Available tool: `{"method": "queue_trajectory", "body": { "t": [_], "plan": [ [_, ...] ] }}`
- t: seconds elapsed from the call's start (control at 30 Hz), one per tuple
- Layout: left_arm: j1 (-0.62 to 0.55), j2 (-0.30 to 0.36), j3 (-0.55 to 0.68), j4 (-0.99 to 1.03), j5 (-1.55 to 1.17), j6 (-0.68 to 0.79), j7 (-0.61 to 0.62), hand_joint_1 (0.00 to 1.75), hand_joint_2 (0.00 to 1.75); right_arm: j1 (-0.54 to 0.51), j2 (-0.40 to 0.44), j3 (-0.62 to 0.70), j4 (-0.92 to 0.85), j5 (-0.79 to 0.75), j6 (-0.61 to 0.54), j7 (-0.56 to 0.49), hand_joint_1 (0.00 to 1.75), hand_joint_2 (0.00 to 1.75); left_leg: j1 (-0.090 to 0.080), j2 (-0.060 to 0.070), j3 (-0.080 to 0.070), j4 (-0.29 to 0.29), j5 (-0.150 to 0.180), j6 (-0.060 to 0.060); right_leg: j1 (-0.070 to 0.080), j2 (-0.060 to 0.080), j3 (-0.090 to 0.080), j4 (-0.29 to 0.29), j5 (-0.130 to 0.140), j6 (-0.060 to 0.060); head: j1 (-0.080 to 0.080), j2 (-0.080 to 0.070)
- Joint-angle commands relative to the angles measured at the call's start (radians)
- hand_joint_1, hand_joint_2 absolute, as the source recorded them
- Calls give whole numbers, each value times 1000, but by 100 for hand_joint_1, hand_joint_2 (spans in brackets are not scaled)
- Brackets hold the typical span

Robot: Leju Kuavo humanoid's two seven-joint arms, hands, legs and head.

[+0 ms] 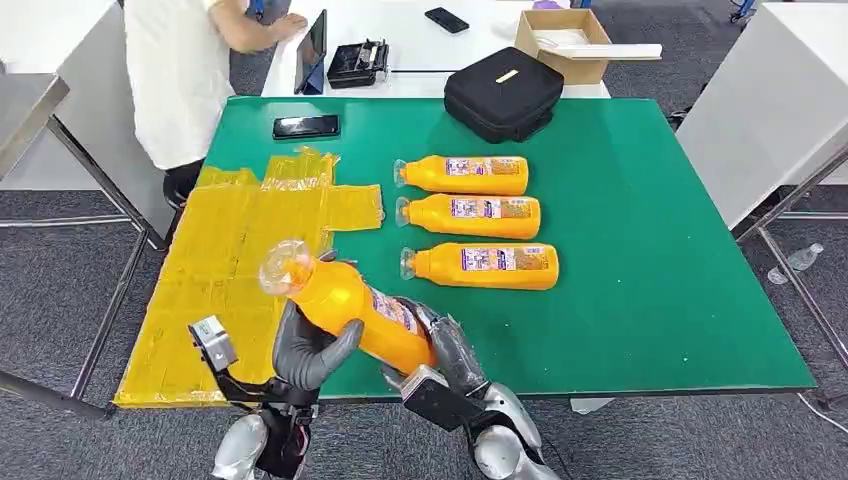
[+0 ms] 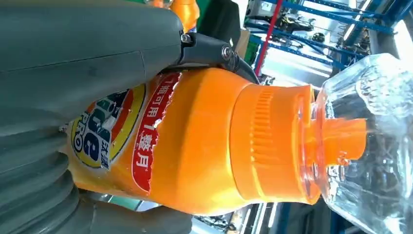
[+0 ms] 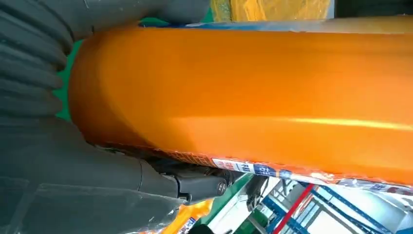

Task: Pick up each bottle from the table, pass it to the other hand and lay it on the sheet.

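Observation:
An orange bottle (image 1: 350,308) with a clear cap is held tilted above the table's near edge, cap toward the yellow sheet (image 1: 225,270). My left hand (image 1: 310,350) wraps its upper body near the neck, and my right hand (image 1: 450,350) grips its base end. Up close, the left wrist view has the bottle's (image 2: 204,141) shoulder, label and clear cap, and the right wrist view has its orange body (image 3: 243,97). Three more orange bottles (image 1: 465,175) (image 1: 470,216) (image 1: 482,266) lie in a row on the green table (image 1: 640,250), caps toward the sheet.
A black phone (image 1: 306,126) lies at the table's far left and a black case (image 1: 503,92) at the far edge. A person in white (image 1: 180,70) sits beyond the sheet. A white table behind carries a cardboard box (image 1: 570,40), a tablet and a device.

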State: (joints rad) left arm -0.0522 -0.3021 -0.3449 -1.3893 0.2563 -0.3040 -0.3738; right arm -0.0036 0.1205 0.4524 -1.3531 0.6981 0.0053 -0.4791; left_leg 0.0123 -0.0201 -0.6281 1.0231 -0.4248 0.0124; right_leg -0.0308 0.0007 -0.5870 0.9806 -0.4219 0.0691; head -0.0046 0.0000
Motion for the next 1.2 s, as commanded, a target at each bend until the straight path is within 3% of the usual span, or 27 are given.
{"method": "queue_trajectory", "body": {
  "t": [0.03, 0.13, 0.17, 0.2, 0.23, 0.27, 0.33, 0.4, 0.5, 0.63, 0.83, 0.9, 1.2],
  "plan": [
    [-44, -21, -39, 110, -20, -2, 3, 175, 175, -37, -14, 10, 63, 0, -2, -1, 175, 175, 0, 0, 2, -1, 0, 0, 1, -1, 3, -1, 0, -2, 0, 0],
    [-44, -22, -39, 111, -20, -2, 3, 175, 175, -38, -14, 9, 63, 0, -2, -1, 175, 175, 1, 1, 4, -1, -1, 0, 1, -1, 5, -1, -1, -4, 0, 0],
    [-43, -22, -37, 109, -20, -1, 3, 175, 175, -38, -14, 9, 61, 0, -2, -1, 161, 175, 0, 1, 3, -1, -1, 0, 1, -1, 3, -1, -1, -3, 0, 0],
    [-42, -23, -35, 105, -22, 1, 2, 175, 175, -39, -14, 8, 59, 0, -3, -1, 134, 175, 0, 1, 4, -1, -1, 0, 1, -1, 5, -1, -1, -3, 0, 0],
    [-39, -23, -30, 95, -46, 22, -5, 175, 175, -35, -11, -1, 53, -2, -7, -1, 14, 175, 1, 1, 5, 0, -2, 0, 2, -1, 6, -1, -1, -4, 0, 0],
    [-37, -22, -27, 86, -61, 31, -8, 175, 175, -32, -7, -7, 49, -2, -10, 0, 0, 175, 0, 0, 3, 0, -1, 0, 1, -1, 4, -1, -1, -3, 0, 0],
    [-36, -20, -23, 74, -75, 41, -9, 175, 175, -28, -5, -13, 47, -4, -13, 3, 0, 175, 1, 1, 4, 0, -1, 0, 1, 0, 4, -1, -1, -4, 0, 0],
    [-27, -14, -18, 27, -220, 143, -6, 175, 175, -8, 3, -57, 46, 8, -43, 33, 0, 175, 0, 1, 4, 0, -1, 0, 1, -1, 4, -1, -1, -3, 0, 0],
    [-14, -16, 0, -48, -332, 191, 13, 175, 175, 3, -9, -88, 27, 142, -143, 62, 0, 175, 1, 2, 6, 0, -3, 0, 2, -1, 7, -1, -2, -5, 0, 0],
    [3, -6, 17, -128, -544, 284, 8, 175, 175, 15, -9, -223, -39, 305, -303, 103, 0, 175, 0, 1, 3, 0, -2, 1, 1, -1, 4, 0, -2, -3, 0, 0],
    [6, -15, 28, -139, -554, 280, 13, 175, 175, 15, -2, -249, -54, 314, -285, 96, 0, 175, 0, 1, 3, 0, -1, 0, 1, 0, 4, -1, -1, -4, 0, 0],
    [-7, -2, 30, -151, -689, 349, 12, 175, 175, 7, -18, -261, -39, 388, -281, 149, 0, 175, 0, 1, 4, 0, -1, 0, 1, 0, 4, 0, -1, -4, 0, 0],
    [-6, 9, 39, -169, -755, 369, 24, 175, 175, 11, -10, -297, -55, 327, -274, 118, 0, 175, 0, 2, 5, 0, -2, 0, 1, 0, 6, -1, -2, -4, 0, 0]
  ]
}}
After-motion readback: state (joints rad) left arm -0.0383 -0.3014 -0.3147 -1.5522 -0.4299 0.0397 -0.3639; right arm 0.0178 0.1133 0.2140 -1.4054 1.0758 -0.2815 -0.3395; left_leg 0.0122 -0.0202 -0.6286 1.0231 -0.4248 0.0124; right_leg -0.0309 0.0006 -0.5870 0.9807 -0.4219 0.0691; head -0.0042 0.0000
